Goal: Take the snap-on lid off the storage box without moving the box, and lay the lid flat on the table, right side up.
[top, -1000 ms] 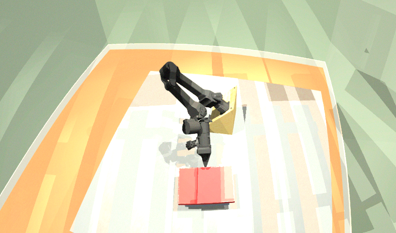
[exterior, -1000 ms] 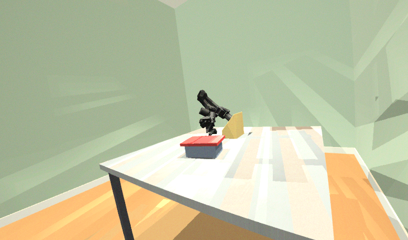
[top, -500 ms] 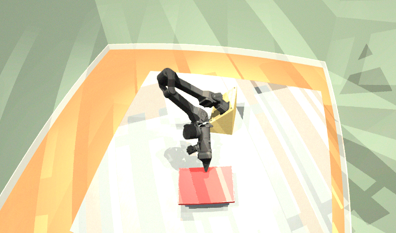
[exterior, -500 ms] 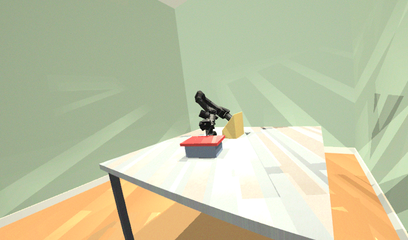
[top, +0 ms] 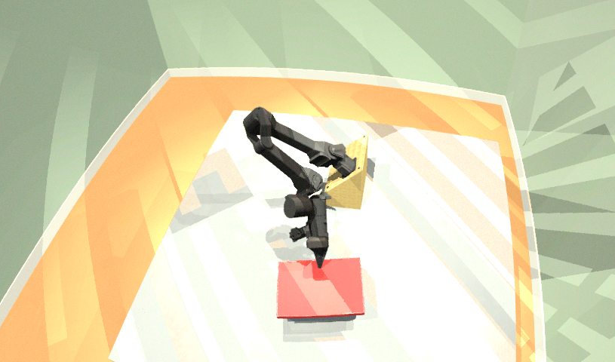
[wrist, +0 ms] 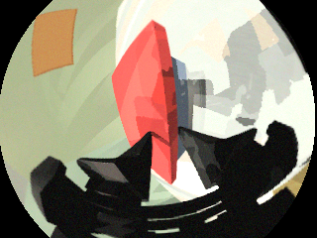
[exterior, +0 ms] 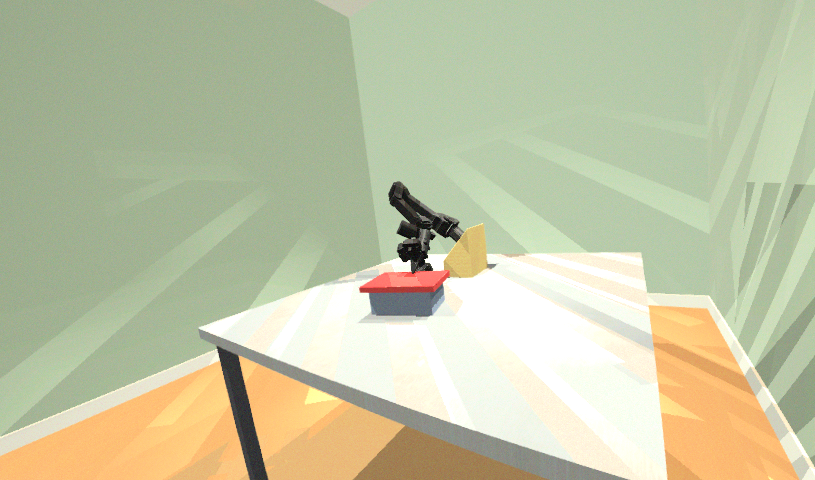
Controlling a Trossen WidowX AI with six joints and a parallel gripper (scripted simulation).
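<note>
Pale tabletop [top: 413, 286] [exterior: 518, 368] [wrist: 213, 25] bears blue-grey box [top: 319, 319] [exterior: 399, 303] [wrist: 182, 99]; your black gripper [top: 319, 266] [exterior: 413, 271] [wrist: 165, 131], part-open, straddles flat red lid [top: 319, 298] [exterior: 399, 281] [wrist: 141, 84] atop box; shallow bite may slip, tight snap drag box.

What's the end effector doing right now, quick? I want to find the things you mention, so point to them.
End effector [top: 319, 266] [exterior: 415, 271] [wrist: 165, 131]: fingers parted around the red snap-on lid's [top: 319, 296] [exterior: 402, 281] [wrist: 141, 84] near edge; whether they grip it can't be told.

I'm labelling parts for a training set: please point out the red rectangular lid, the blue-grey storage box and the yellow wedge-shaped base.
Red rectangular lid [top: 321, 293] [exterior: 402, 281] [wrist: 144, 91]: top, exterior, wrist; upper face.
Blue-grey storage box [exterior: 401, 303]: exterior; long side wall.
Yellow wedge-shaped base [top: 349, 194] [exterior: 476, 252]: top, exterior; side panel.
</note>
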